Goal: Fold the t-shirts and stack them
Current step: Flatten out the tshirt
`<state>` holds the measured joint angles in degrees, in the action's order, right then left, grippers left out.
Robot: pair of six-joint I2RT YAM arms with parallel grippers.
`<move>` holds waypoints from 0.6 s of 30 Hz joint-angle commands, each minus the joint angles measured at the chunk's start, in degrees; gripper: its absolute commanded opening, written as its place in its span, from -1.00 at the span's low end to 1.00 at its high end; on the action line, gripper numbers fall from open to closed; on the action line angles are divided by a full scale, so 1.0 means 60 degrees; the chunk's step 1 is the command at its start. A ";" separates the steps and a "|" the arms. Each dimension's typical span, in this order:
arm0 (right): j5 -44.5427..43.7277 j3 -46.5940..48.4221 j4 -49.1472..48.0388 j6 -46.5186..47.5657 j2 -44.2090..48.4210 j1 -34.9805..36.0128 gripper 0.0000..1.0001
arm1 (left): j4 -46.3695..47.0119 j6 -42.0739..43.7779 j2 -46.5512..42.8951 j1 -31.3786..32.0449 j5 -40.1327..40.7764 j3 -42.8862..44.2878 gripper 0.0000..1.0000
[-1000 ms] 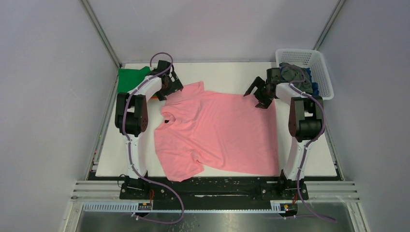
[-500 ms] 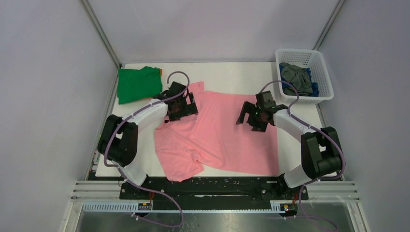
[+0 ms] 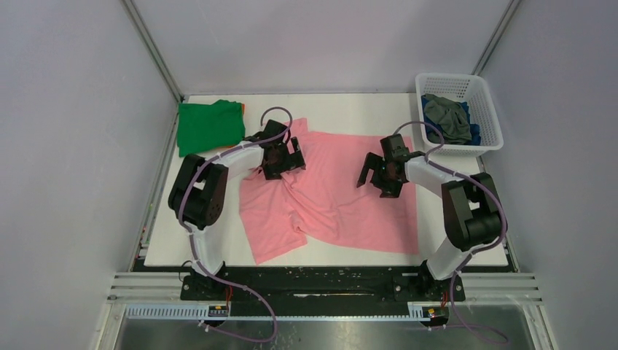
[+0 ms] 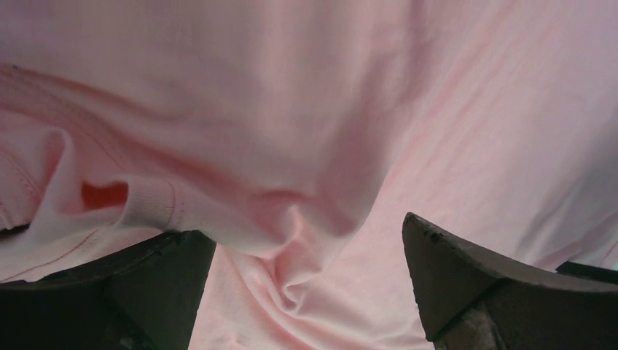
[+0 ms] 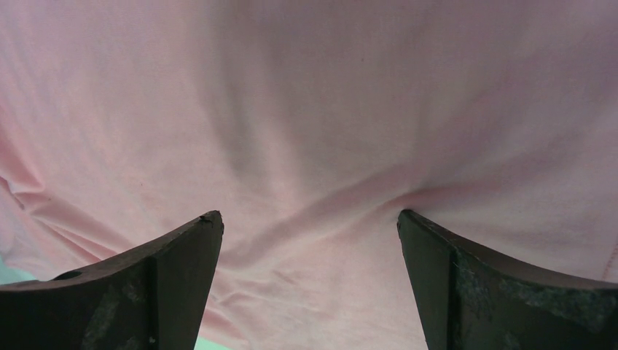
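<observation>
- Pink t-shirt [image 3: 342, 211] lies rumpled across the middle of the worktop [image 3: 342, 113], one sleeve toward the near-left corner.
- Left jaws: spread wide, gripping nothing, low over bunched folds on the shirt's left side.
- Right jaws: spread wide, empty, low over the shirt's right side.
- Far-left corner: green t-shirt [image 3: 210, 126].
- Far-right corner: white basket [image 3: 446, 76] holding a grey t-shirt [image 3: 446, 118] and a blue t-shirt [image 3: 474, 133].

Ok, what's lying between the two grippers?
Only the wrinkled pink t-shirt lies between the left gripper and the right gripper, as the top external view shows.
</observation>
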<state>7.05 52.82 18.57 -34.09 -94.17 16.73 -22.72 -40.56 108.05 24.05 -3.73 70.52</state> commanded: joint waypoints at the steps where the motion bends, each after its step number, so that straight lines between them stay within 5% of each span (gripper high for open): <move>1: -0.0624 0.1218 0.0360 0.0465 -0.1156 -0.0347 0.97 | -0.0263 0.0102 0.1218 -0.0554 -0.0068 0.0901 0.98; 6: -0.0416 0.3059 0.0735 0.0465 -0.2220 -0.0671 0.97 | -0.0621 0.0358 0.1797 -0.0872 -0.0424 0.2359 0.98; 10: -0.0355 0.3609 0.0855 0.0701 -0.1482 -0.0672 0.97 | -0.0875 0.0736 0.0999 -0.0820 -0.0301 0.2827 0.98; 18: -0.0473 0.0763 0.0825 0.0512 0.2402 -0.0690 0.97 | -0.0643 0.0294 -0.3400 -0.0101 0.0678 -0.0884 0.98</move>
<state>5.56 65.54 21.63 -30.79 -91.70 12.53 -27.09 -37.10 102.48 21.06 -3.44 75.53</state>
